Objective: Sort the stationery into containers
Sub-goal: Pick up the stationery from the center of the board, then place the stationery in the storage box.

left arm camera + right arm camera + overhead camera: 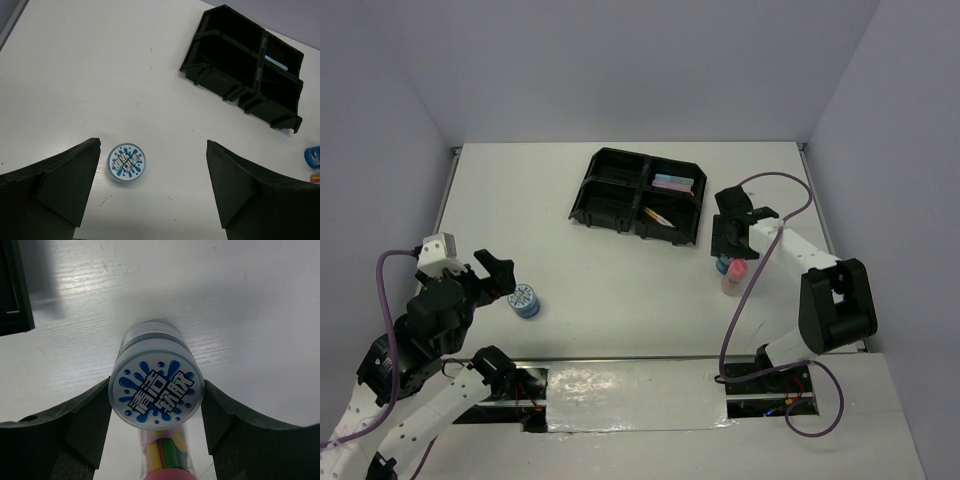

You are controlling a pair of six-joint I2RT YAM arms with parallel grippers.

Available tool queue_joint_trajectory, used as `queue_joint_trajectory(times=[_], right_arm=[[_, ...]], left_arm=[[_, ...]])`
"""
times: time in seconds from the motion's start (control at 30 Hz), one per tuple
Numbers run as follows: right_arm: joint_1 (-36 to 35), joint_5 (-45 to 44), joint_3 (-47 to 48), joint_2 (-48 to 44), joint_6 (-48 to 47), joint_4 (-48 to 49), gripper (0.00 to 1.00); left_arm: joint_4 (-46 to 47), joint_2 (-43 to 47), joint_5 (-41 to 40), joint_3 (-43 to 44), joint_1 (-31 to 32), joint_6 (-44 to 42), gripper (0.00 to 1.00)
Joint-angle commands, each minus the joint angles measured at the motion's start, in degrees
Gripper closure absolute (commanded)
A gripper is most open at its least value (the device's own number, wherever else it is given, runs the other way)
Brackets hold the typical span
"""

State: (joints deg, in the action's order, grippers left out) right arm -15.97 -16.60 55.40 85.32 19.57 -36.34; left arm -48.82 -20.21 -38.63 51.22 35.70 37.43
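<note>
The black tray [616, 163] lies at the back middle; its back right compartment holds light blue and pink markers [672, 182], its front right compartment an orange pen [660, 215]. My right gripper [725, 250] stands right of the tray, shut on a blue-and-white gel jar [157, 400] with a finger on each side of it [156, 385]. The pink-capped bottle [734, 277] stands right in front of it [167, 452]. A second gel jar stands front left. My left gripper [500, 275] hovers beside it, open and empty [153, 145]; the jar [125, 162] sits close to its left finger.
In the left wrist view the tray [220, 80] is at the upper right, with the other jar [313, 155] at the right edge. Grey walls close the table at the back and sides. Purple cables loop off both arms.
</note>
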Motion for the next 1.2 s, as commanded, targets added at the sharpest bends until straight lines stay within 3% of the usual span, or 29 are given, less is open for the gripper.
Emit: queue_joint_trajectory(times=[0.0, 0.27, 0.4, 0.53, 0.87, 1.0, 1.17], right_arm=[[0.0, -1.2, 5.8, -2.1, -1.4, 1.0, 1.0], [-4.0, -2.5, 20.4, -0.7, -2.5, -3.3, 1.0], [-8.4, 6.3, 26.9, 1.9, -5.7, 0.7, 1.0], [-11.9, 14.3, 34.8, 10.7, -7.2, 6.3, 1.0], [-19.1, 12.9, 58.7, 31.5, -11.7, 5.8, 1.0], [-20.0, 12.2, 63.4, 37.4, -13.1, 4.1, 1.0], [-20.2, 10.5, 61.2, 38.4, -13.4, 4.2, 1.0]], left_arm=[[2.3, 0.5, 0.4, 0.0, -0.2, -1.5, 0.01], [2.1, 0.8, 0.2, 0.1, -0.2, -1.4, 0.01], [2.2, 0.7, 0.2, 0.1, -0.2, -1.4, 0.01], [2.1, 0.6, 0.0, 0.2, -0.2, -1.3, 0.01], [2.1, 0.9, 0.0, 0.1, -0.2, -1.3, 0.01], [2.1, 1.1, 0.0, 0.1, -0.2, -1.3, 0.01], [2.3, 1.4, 0.3, 0.0, -0.2, -1.5, 0.01]])
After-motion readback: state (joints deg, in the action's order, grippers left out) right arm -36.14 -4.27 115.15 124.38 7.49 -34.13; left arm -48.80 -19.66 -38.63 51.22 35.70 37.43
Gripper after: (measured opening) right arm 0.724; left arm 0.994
